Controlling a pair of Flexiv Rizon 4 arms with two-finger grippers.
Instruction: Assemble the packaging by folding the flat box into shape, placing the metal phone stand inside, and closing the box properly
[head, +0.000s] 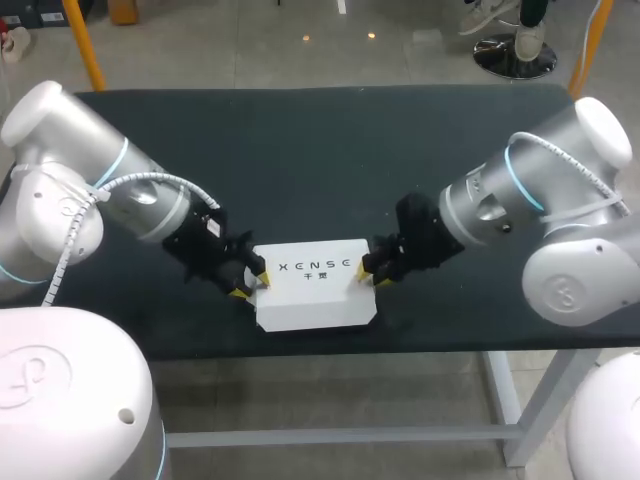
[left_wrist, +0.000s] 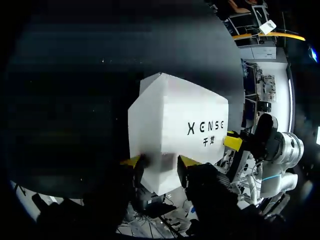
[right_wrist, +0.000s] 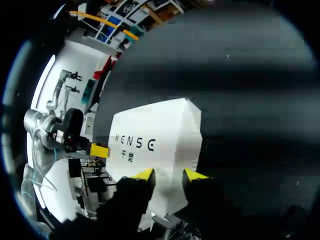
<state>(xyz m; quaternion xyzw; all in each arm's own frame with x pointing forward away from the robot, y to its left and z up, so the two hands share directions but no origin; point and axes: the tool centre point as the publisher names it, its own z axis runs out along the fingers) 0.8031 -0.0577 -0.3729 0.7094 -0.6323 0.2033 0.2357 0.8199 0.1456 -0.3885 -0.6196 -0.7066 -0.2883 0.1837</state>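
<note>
A white printed box (head: 313, 285) sits folded into shape, lid side up, near the table's front edge. My left gripper (head: 248, 285) is at its left end and my right gripper (head: 366, 272) at its right end. In the left wrist view the box (left_wrist: 175, 130) has its near end between the two yellow tips, and my left gripper (left_wrist: 160, 161) is shut on it. My right gripper (right_wrist: 170, 175) clasps the opposite end of the box (right_wrist: 155, 145) the same way. Each wrist view shows the other arm's yellow tip at the far end. No metal phone stand is in view.
The dark table top (head: 320, 150) stretches bare behind the box. The table's front edge (head: 320, 350) runs close below the box. Both arms come in low from the sides.
</note>
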